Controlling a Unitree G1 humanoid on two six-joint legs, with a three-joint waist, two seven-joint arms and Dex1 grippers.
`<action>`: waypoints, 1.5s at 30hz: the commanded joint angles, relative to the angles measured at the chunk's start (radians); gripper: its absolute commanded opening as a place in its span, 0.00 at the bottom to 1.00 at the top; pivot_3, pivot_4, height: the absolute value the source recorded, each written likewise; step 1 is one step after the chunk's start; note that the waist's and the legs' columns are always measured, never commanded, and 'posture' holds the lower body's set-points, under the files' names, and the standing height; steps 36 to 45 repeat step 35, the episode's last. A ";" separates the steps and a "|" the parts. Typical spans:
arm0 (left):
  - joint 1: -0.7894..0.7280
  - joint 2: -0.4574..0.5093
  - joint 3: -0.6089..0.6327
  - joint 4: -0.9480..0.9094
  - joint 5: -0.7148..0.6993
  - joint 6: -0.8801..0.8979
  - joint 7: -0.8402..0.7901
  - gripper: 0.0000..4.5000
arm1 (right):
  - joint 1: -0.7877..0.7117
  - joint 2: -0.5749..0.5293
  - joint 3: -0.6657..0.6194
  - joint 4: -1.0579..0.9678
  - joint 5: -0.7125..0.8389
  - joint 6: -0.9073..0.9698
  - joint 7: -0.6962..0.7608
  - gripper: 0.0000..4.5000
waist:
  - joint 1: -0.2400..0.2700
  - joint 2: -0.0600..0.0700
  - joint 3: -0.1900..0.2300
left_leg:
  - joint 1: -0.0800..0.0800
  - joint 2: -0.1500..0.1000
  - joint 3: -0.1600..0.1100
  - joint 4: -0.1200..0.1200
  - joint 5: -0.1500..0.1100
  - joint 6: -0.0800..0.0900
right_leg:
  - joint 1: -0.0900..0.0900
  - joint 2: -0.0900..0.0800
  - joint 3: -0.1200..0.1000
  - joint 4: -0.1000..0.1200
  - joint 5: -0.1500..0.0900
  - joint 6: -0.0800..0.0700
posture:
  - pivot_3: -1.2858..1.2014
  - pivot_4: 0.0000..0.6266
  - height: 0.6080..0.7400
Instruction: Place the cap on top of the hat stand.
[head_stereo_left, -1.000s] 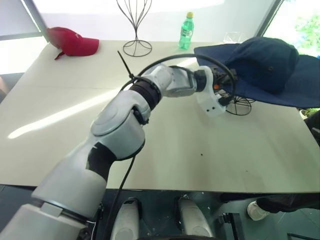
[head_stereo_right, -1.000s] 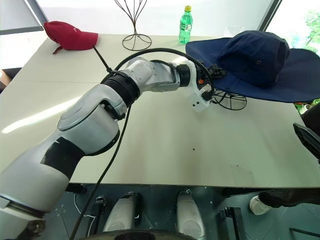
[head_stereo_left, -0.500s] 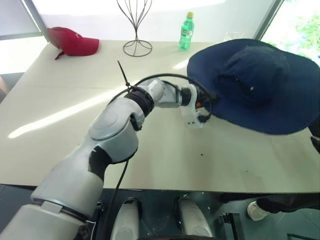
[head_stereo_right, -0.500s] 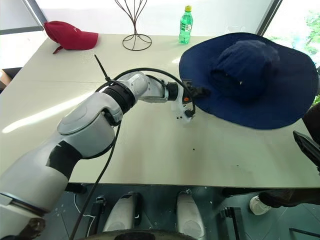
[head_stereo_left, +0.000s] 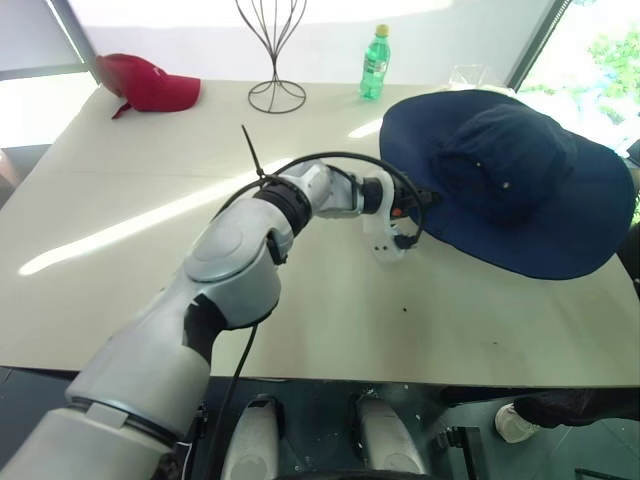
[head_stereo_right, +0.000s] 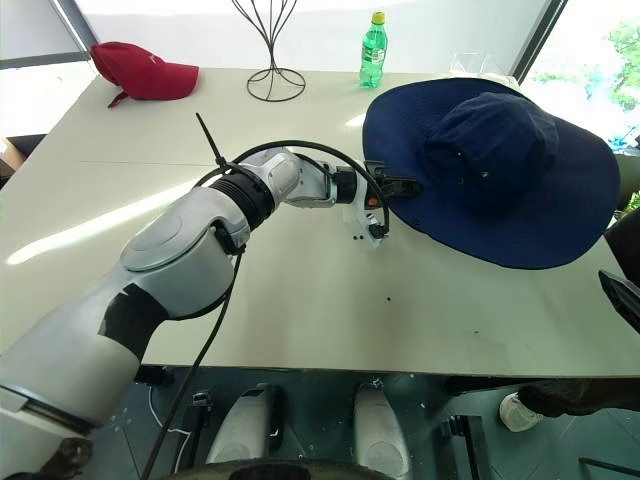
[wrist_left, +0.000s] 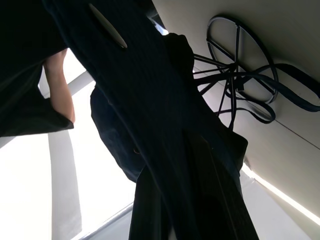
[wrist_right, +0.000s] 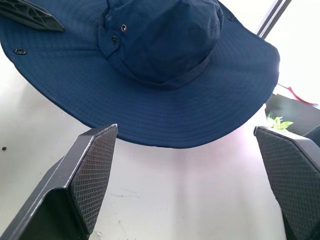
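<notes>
Left wrist view has the left gripper (head_stereo_right: 400, 185) pinching the cap's (head_stereo_right: 490, 170) brim edge, and beneath the fabric it catches the wire hat stand (wrist_left: 240, 85), which the head views lose under the cap. From the right gripper (wrist_right: 190, 175), fingers spread wide and empty, the cap is held just ahead above the table (head_stereo_right: 300, 290), crown up.
</notes>
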 joint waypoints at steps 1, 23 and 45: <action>-0.015 0.027 0.043 -0.014 -0.053 -0.041 -0.007 0.31 | 0.009 -0.024 -0.025 0.009 -0.020 -0.023 -0.004 1.00 | 0.000 0.000 0.000 | 0.000 0.000 0.000 0.000 0.000 0.000 | 0.000 0.000 0.000 0.000 0.000 0.000 | 0.52 0.24 0.99; 0.249 0.535 0.922 -0.476 -1.680 0.816 -1.934 0.99 | -0.059 -0.331 -0.008 0.316 -0.148 0.001 0.229 1.00 | -0.014 0.000 0.002 | 0.003 0.000 -0.001 0.003 0.001 0.000 | 0.001 0.001 0.000 0.011 0.001 -0.002 | 0.52 0.24 0.99; 0.314 0.635 0.990 -0.735 -1.712 1.201 -2.077 0.99 | -0.213 -0.425 0.154 0.414 -0.239 0.015 0.309 1.00 | -0.014 0.006 -0.001 | 0.006 0.000 -0.003 0.004 0.001 0.000 | 0.003 0.002 0.000 0.014 -0.001 0.001 | 0.52 0.24 0.99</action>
